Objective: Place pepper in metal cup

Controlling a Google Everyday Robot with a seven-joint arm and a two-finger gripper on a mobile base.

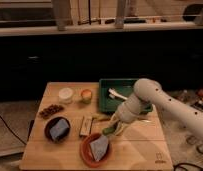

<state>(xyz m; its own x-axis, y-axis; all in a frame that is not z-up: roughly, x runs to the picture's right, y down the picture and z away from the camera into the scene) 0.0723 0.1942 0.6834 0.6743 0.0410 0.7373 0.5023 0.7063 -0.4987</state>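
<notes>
A small dark-green pepper [108, 131] shows right at the tip of my gripper [113, 129], just above the rim of the orange plate [85, 151] near the table's front middle. The pepper is held, not lying on the wood. A small dull grey-brown box lies a short way left of the gripper, between the dark bowl [49, 134] and the pepper. My white arm [155, 100] reaches in from the right, over the green tray's front edge.
A green tray [106, 102] holding a pale utensil sits at the back right. A white cup [66, 94] and a greenish cup with an orange top [85, 95] stand at the back. A cluster of nuts [50, 110] is at the left. Grey-blue cloths lie in the bowl and on the orange plate.
</notes>
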